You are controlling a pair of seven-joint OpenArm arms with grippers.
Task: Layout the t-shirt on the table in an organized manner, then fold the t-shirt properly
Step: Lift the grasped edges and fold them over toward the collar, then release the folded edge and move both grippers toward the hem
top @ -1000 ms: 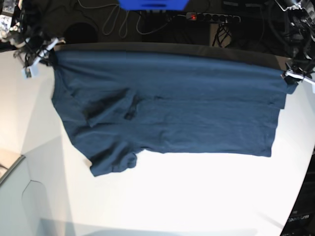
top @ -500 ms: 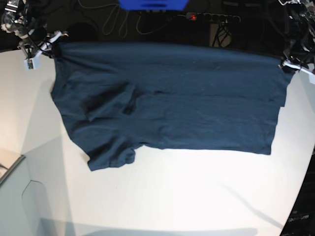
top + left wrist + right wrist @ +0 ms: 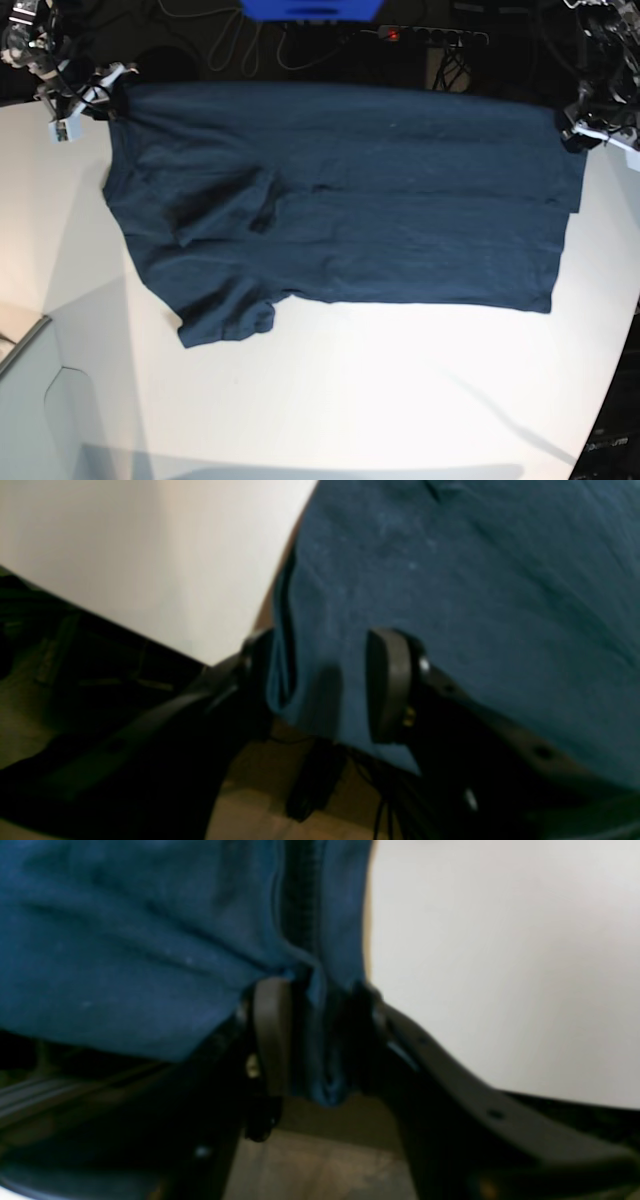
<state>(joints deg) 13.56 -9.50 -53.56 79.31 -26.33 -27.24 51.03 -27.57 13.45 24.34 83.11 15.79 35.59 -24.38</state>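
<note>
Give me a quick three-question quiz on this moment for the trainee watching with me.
1. True or false: the t-shirt is already folded into a compact stack.
2. Where is the left gripper? A) at the shirt's far corner by the table edge B) on the near sleeve C) over bare table
3. In the right wrist view, what lies between the right gripper pads?

Key: 1. False, it lies spread, one sleeve rumpled. 2. A. 3. A bunched shirt edge, jaws parted around it.
</note>
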